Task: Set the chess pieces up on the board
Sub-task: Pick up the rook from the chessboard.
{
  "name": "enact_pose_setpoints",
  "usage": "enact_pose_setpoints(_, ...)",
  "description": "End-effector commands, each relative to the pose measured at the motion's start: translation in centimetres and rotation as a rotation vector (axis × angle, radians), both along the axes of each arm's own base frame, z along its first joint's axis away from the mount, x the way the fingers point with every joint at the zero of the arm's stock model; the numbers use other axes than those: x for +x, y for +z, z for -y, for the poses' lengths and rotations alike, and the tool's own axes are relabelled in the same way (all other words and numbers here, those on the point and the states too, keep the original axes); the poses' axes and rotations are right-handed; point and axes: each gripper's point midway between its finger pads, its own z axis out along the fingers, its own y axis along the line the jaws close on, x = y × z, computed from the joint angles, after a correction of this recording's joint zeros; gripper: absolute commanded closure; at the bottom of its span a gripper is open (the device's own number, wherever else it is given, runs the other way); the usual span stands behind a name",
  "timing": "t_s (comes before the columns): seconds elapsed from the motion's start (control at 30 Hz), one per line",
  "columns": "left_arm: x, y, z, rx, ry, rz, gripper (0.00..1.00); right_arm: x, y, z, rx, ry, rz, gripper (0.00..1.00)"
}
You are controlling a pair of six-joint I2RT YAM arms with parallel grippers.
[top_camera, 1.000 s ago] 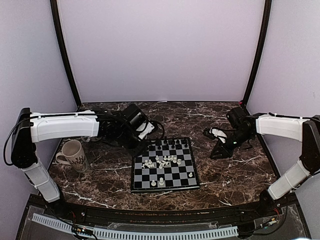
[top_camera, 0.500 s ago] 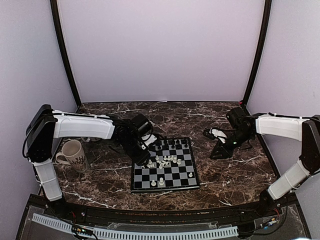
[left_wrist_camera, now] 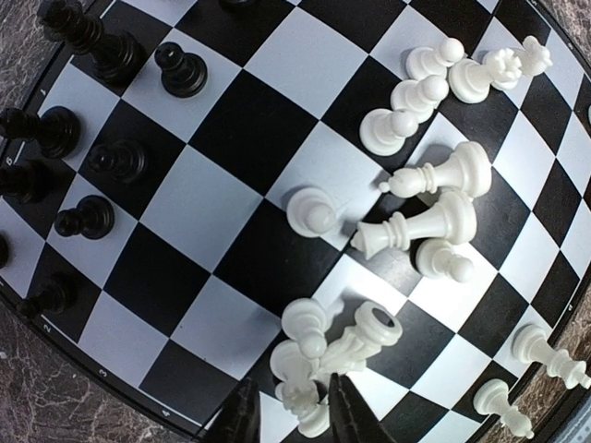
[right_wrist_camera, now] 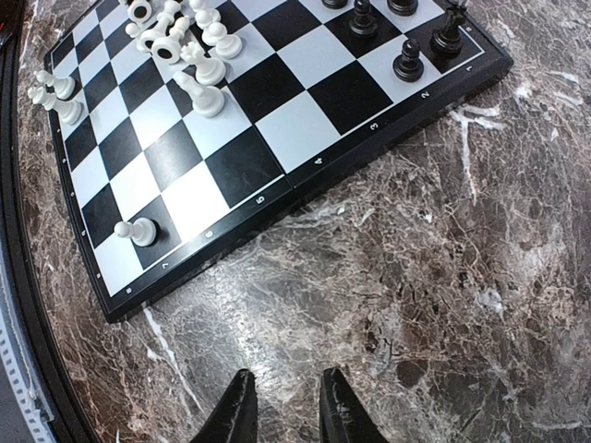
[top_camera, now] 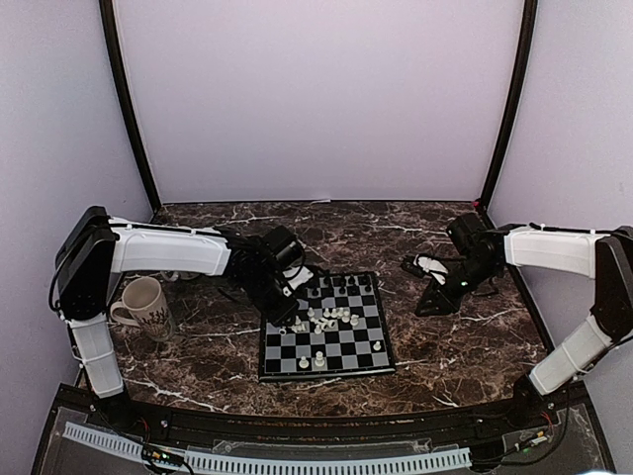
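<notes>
— While the left gripper (left_wrist_camera: 294, 392) straddles a toppled white piece (left_wrist_camera: 309, 420) near the board's (left_wrist_camera: 240, 129) edge, is it clamped?
— Not yet; its fingers flank it closely. Other white chess pieces (left_wrist_camera: 434, 208) lie heaped mid-board; black pieces (left_wrist_camera: 180, 72) stand along one side.
— The right gripper (right_wrist_camera: 284, 374)?
— Slightly parted, empty, over the table (right_wrist_camera: 443, 277) beside the board.
— The mug (top_camera: 145, 307)?
— Upright, well left of the board; contents not discernible.
</notes>
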Motion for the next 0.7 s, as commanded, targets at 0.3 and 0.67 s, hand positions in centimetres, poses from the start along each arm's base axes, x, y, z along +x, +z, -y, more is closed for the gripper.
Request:
enact_pose_setpoints(0.3, 0.7, 1.1, 1.0, -0.033, -0.009, 0.018, 0.88, 0.3, 0.4, -0.4, 0.016, 0.016, -0.002, 0.76)
enact_pose_setpoints(0.67, 0.3, 4.2, -0.2, -0.032, -0.006, 0.056, 0.96, 0.3, 0.3, -0.4, 0.014, 0.018, -0.009, 0.76)
